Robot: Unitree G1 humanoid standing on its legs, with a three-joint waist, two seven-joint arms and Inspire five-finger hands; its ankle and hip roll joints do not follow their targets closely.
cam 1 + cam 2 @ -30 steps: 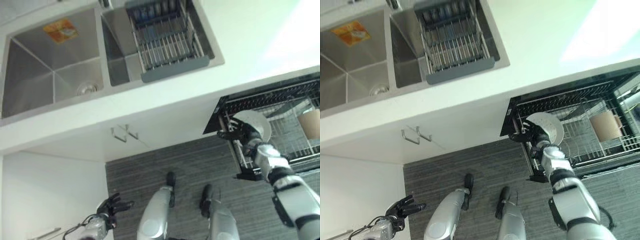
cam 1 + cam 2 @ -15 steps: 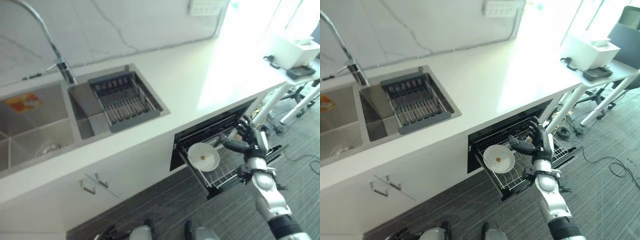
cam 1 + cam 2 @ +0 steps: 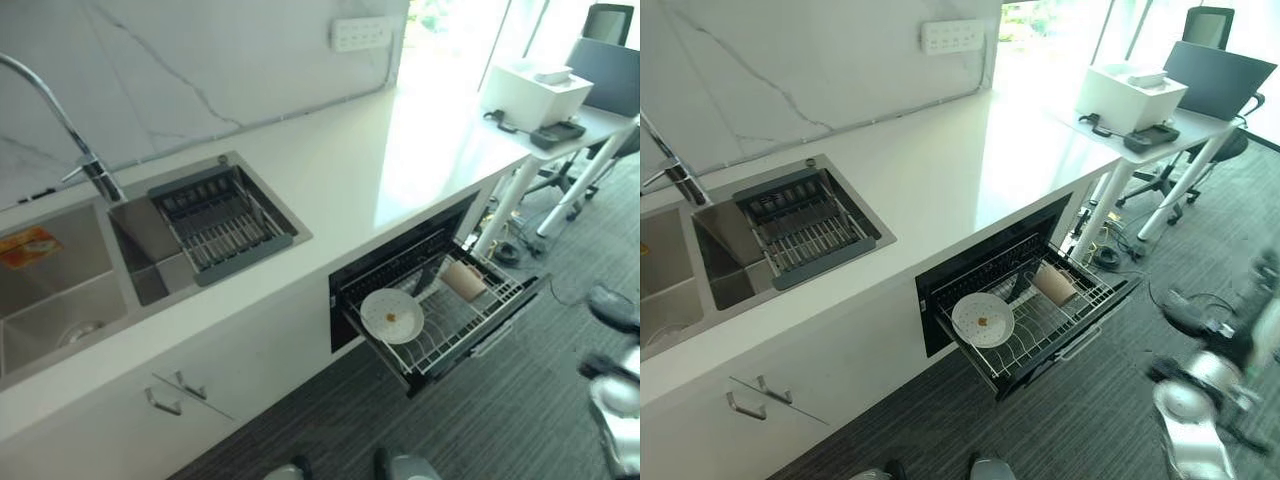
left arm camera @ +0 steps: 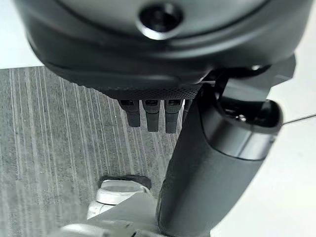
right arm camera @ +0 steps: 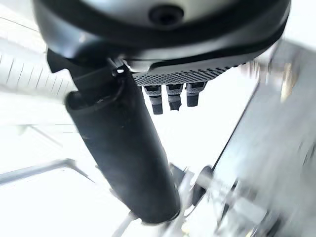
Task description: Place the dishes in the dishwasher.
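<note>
the round white plate (image 3: 391,315) with a small brown spot at its centre lies in the pulled-out wire dishwasher rack (image 3: 455,330), at the rack's 9 o'clock end, nearest the cabinet front. a tan cylindrical cup (image 3: 460,279) rests on its side in the same rack, toward 1 o'clock from the plate and apart from it. the rack juts out of the dark dishwasher opening (image 3: 985,260) beneath the white stone countertop (image 3: 340,170).

the right hand (image 3: 612,308) shows as a dark smear at the 3 o'clock edge of the left eye view, well clear of the rack and touching neither dish. in its wrist view the right hand's fingers (image 5: 169,97) hang straight in a short row beside the extended thumb, with nothing between them, so it looks relaxed and empty, though the view is smeared. the left hand (image 4: 158,59) in its wrist view has its fingers (image 4: 152,114) straight and bare over grey striped floor (image 4: 59,138), holding nothing.

on the counter at 9 o'clock sits a steel double sink (image 3: 60,300) with a grey slotted drainer basket (image 3: 220,220) in its smaller basin and a curved chrome tap (image 3: 85,160) behind. at 1 o'clock stands a white desk (image 3: 1200,125) carrying a white box (image 3: 1130,95).
</note>
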